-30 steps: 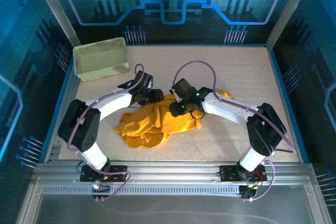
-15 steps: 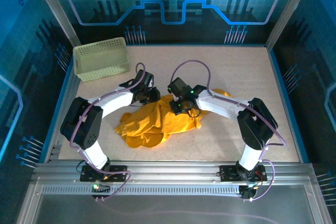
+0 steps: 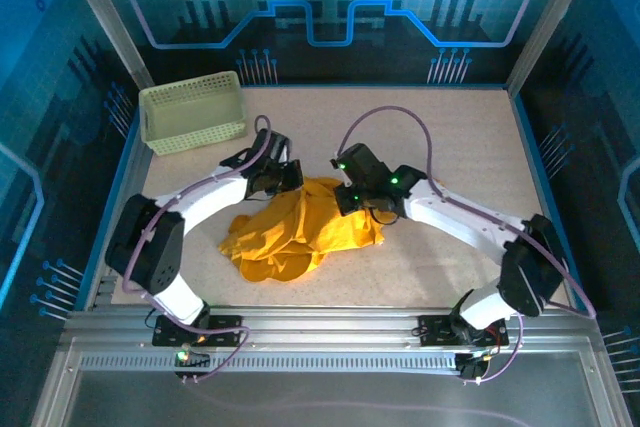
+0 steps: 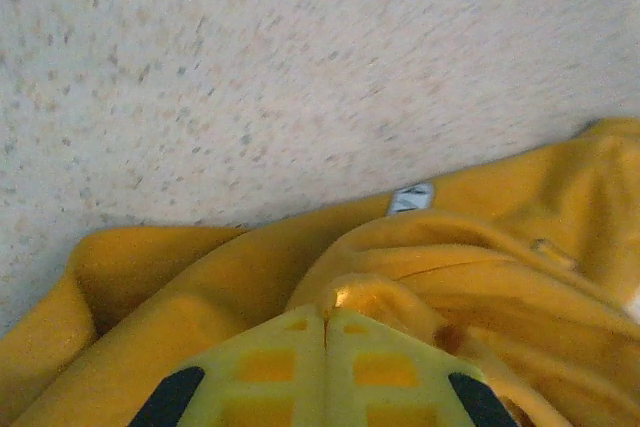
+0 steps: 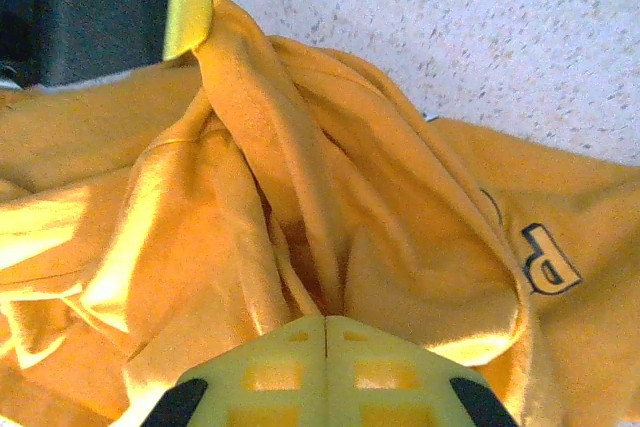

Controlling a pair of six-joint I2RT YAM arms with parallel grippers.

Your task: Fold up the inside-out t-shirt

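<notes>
- A speckled beige table (image 3: 470, 137) is filling the middle of the overhead view
- The mustard-yellow t-shirt (image 3: 300, 232) is lying crumpled in a heap on the table, slightly left of centre in the frame
- A pale green lattice basket (image 3: 192, 112) is sitting at the table's upper left corner, well apart from the shirt
- The left gripper (image 3: 288, 179) is bearing on the heap's upper left edge, its fingers meeting and pinching a ridge of cloth
- The right gripper (image 3: 348, 202) is reaching onto the heap's upper right part, likewise clamped on a gathered fold
- A small white tag (image 4: 411, 198) is showing at the shirt's edge
- A dark printed letter (image 5: 548, 259) is showing on the cloth at the right of the right wrist view
</notes>
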